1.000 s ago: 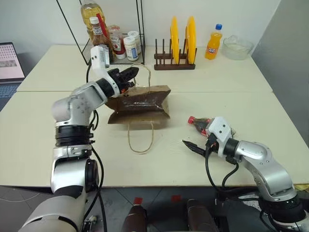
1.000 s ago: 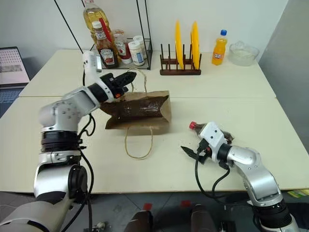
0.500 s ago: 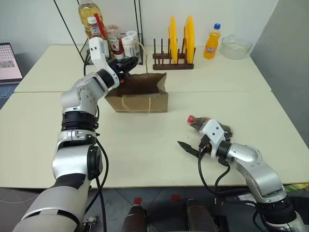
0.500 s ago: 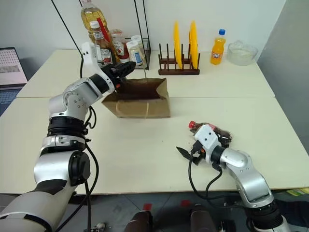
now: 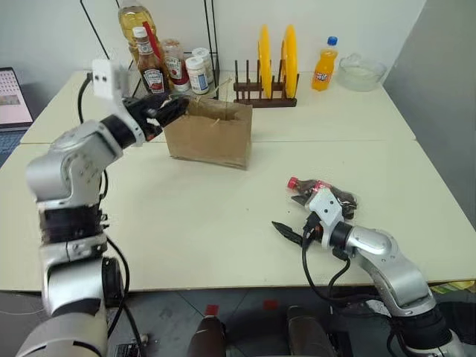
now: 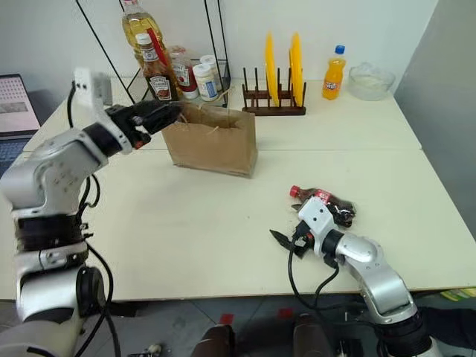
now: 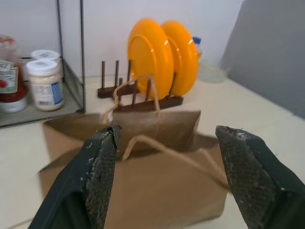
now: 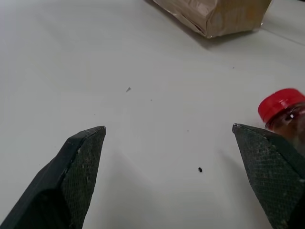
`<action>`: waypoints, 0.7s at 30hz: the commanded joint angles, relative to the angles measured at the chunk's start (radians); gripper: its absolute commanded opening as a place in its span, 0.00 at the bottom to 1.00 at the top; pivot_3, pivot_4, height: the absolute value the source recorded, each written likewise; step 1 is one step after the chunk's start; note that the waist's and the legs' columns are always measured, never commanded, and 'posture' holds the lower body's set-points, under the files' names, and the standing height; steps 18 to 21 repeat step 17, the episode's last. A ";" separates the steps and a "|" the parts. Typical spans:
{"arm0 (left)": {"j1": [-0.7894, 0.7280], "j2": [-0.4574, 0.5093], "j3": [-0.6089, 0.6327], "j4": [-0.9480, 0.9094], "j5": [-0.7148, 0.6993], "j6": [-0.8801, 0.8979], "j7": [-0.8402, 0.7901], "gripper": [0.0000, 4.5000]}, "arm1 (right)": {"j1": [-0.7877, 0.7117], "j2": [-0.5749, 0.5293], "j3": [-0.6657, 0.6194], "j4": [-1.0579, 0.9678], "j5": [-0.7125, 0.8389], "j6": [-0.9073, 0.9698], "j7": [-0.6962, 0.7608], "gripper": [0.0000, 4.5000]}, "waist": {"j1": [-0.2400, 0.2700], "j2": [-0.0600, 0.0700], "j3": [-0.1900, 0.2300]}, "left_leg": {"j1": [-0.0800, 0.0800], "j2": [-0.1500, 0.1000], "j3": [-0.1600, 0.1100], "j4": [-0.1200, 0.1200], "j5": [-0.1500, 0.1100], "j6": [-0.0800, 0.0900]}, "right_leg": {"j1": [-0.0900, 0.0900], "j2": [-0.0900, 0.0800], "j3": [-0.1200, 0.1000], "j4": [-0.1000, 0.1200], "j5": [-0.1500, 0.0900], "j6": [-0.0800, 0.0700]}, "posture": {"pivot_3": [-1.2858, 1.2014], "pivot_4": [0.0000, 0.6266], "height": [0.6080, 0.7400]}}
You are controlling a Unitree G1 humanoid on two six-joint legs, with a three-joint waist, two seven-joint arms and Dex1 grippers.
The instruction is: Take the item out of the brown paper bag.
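brown paper bag (image 5: 210, 135) upright on table (image 5: 186, 223); my left gripper (image 5: 165, 110) gapes beside its rim, gripping nothing; item (image 5: 321, 192) lies outside the bag by my right gripper (image 5: 286, 232), wide apart, empty

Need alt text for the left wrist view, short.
Two open black gripper fingers frame a standing brown paper bag with its string handles up. Behind it, two orange plates sit in a wooden rack.

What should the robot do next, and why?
Probably just pull the left gripper clear of the brown paper bag. The bag stands upright, the item already lies on the table by the open right gripper.
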 commanded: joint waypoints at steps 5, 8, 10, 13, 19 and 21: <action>0.554 -0.129 0.028 -0.482 0.030 -0.036 0.163 0.76 | 0.073 0.067 -0.093 -0.089 0.011 0.026 -0.140 1.00 | 0.012 -0.001 -0.001 | 0.000 0.001 0.001 0.000 0.000 0.000 | 0.000 0.000 0.000 0.000 0.000 0.000 | 0.52 0.24 1.00; 0.721 -0.228 -0.037 -0.558 0.097 -0.091 0.250 0.76 | 0.111 0.072 -0.088 -0.111 -0.026 0.020 -0.184 1.00 | 0.033 -0.001 -0.002 | 0.001 0.001 0.001 0.000 -0.002 0.004 | 0.002 0.000 0.000 -0.001 0.000 -0.001 | 0.52 0.24 1.00; 0.787 -0.273 -0.104 -0.571 0.163 -0.134 0.296 0.76 | 0.130 0.090 -0.085 -0.129 -0.041 0.037 -0.227 1.00 | 0.045 -0.001 -0.002 | 0.002 0.001 0.001 0.000 -0.002 0.004 | 0.003 0.000 0.000 0.000 0.000 -0.001 | 0.52 0.24 1.00; 0.857 -0.338 -0.173 -0.559 0.234 -0.190 0.356 0.76 | 0.155 0.129 -0.085 -0.169 -0.044 0.087 -0.283 1.00 | 0.053 -0.001 -0.002 | 0.002 0.001 0.001 0.000 -0.002 0.004 | 0.003 0.000 0.000 -0.001 0.001 -0.001 | 0.52 0.24 1.00; 0.915 -0.411 -0.229 -0.577 0.269 -0.201 0.417 0.76 | 0.180 0.170 -0.113 -0.228 -0.043 0.172 -0.353 1.00 | 0.055 0.000 -0.003 | 0.002 0.001 0.002 0.000 -0.002 0.004 | 0.003 0.000 0.001 -0.001 0.001 -0.002 | 0.52 0.24 1.00; 0.915 -0.411 -0.229 -0.577 0.269 -0.201 0.417 0.76 | 0.180 0.170 -0.113 -0.228 -0.043 0.172 -0.353 1.00 | 0.055 0.000 -0.003 | 0.002 0.001 0.002 0.000 -0.002 0.004 | 0.003 0.000 0.001 -0.001 0.001 -0.002 | 0.52 0.24 1.00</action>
